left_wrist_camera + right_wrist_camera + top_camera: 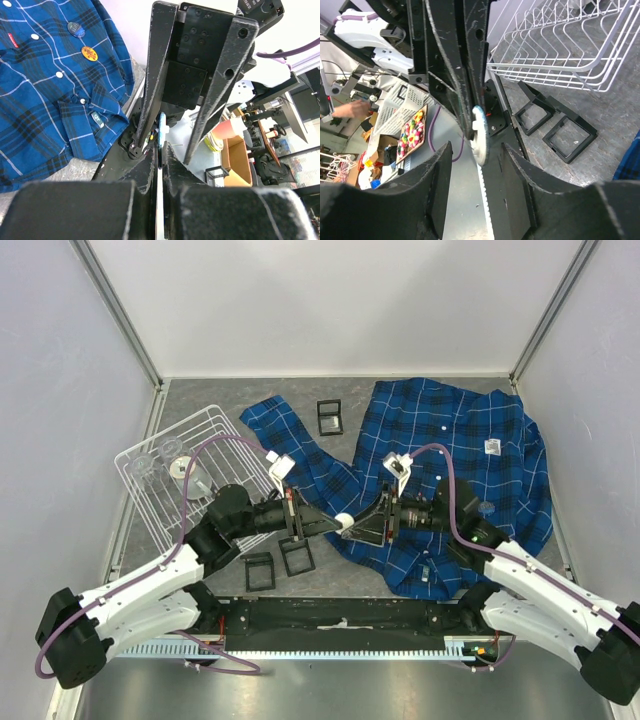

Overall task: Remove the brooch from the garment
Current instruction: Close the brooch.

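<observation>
The brooch (480,135), a small white disc with a blue face, hangs in the air between the two arms, edge-on (161,131) in the left wrist view. My left gripper (335,523) is shut on it, fingertips (462,95) pinching its upper edge. My right gripper (476,152) stands open around the disc without touching it, its fingers (220,85) spread to either side. The garment (450,460), a blue plaid shirt (45,90), lies spread on the table behind and to the right of the meeting point.
A white wire rack (190,480) stands at the left. Black square frames lie near it (296,555), (259,571) and at the back (329,417). Two round badges (74,28), (89,53) sit pinned on the shirt front.
</observation>
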Available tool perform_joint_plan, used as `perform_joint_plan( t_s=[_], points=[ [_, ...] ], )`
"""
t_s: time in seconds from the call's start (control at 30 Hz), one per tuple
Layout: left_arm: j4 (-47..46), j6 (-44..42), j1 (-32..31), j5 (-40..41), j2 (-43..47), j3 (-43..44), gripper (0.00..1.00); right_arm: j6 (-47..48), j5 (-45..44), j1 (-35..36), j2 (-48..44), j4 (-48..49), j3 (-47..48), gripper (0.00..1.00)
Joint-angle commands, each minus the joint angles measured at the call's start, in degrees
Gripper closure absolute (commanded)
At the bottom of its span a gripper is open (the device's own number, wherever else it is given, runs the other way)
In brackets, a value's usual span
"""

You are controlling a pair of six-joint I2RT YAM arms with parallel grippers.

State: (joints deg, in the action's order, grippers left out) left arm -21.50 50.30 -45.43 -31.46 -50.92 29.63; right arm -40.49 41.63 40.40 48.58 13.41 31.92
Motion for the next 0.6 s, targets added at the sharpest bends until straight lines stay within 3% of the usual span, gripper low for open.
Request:
perform_joint_plan(
  t_s=[0.0,0.2,0.57],
  points=[
    [-1.0,2.5,0.2,1.1,0.6,1.2,0.98,0.9,-2.0,0.6,0.7,3.4,1.4,0.54],
    [-0.8,2.6,0.2,1.2,1.1,1.0,0.98,0.2,-4.6,1.0,0.6,3.5,1.7,0.66],
    [0.7,1.0,0.2,2.5,2.8,0.6,0.98,-5.7,-11.8,1.3,-2.4,6.9,-2.2,0.76]
  ],
)
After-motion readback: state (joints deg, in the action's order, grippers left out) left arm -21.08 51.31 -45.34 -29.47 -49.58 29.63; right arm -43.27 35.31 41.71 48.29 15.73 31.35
